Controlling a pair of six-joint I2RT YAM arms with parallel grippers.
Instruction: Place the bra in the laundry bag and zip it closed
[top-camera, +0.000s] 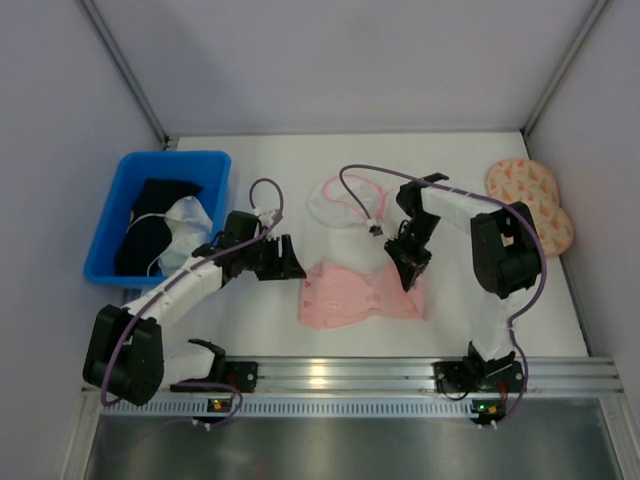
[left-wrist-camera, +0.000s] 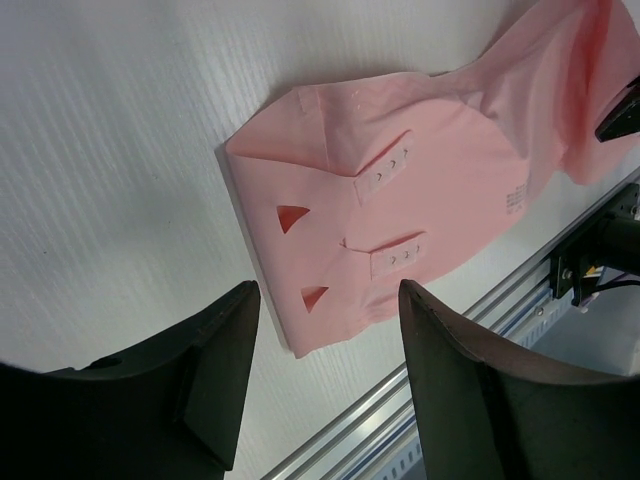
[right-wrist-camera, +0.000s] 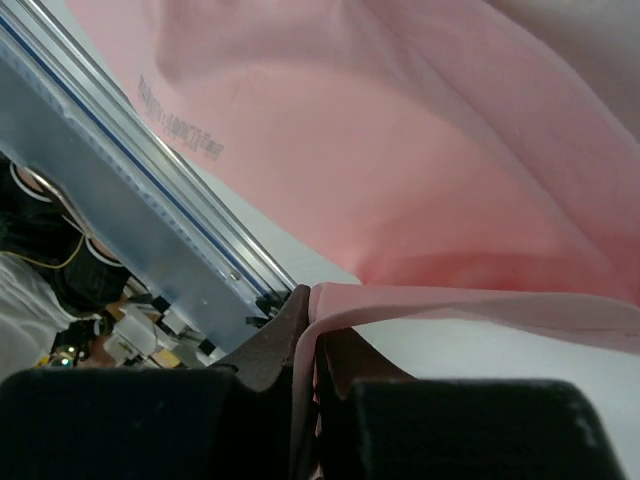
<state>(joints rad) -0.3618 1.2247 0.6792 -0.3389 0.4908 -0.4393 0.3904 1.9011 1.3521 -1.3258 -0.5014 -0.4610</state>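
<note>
The light-pink bra (top-camera: 355, 295) lies spread flat on the white table near the front rail. My right gripper (top-camera: 408, 272) is at the bra's right end, shut on a fold of its pink fabric (right-wrist-camera: 400, 150), which is pinched between the right gripper's (right-wrist-camera: 312, 295) jaws. My left gripper (top-camera: 290, 262) hovers open just left of the bra's left end, nothing between its fingers; in the left wrist view the bra (left-wrist-camera: 400, 190) lies just ahead of the left gripper (left-wrist-camera: 328, 292). The white mesh laundry bag (top-camera: 340, 203) sits behind the bra, at mid-table.
A blue bin (top-camera: 175, 157) at the left holds black and white garments (top-camera: 160, 235). A peach speckled two-lobed item (top-camera: 530, 200) lies at the far right. The aluminium rail (top-camera: 350, 375) runs along the near edge. Grey walls enclose the table.
</note>
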